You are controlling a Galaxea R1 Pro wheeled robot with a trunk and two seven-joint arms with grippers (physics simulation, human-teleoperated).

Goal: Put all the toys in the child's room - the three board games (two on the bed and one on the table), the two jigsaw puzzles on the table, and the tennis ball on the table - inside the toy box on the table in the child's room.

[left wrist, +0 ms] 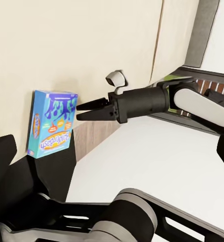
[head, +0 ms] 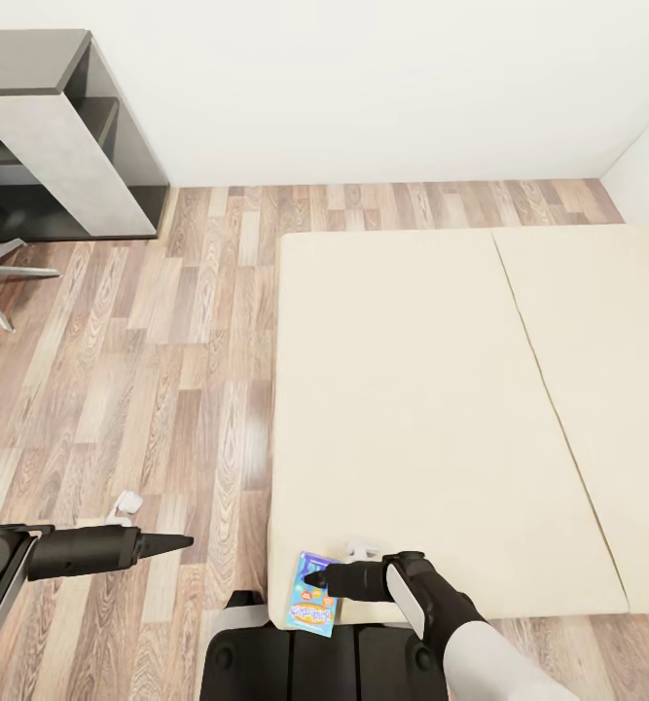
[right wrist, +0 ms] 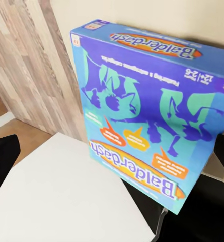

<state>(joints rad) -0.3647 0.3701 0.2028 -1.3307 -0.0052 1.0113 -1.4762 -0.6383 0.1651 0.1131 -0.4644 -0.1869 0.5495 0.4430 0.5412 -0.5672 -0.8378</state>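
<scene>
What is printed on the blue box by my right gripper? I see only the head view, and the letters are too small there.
Observer: The right wrist view shows the board game close up. Its title reads "Balderdash".
Operator: Are the fingers of the right gripper around it?
Observer: No. In the left wrist view the right gripper has its fingers wide open, with the tips pointing at the edge of the board game, not on either side of it.
</scene>
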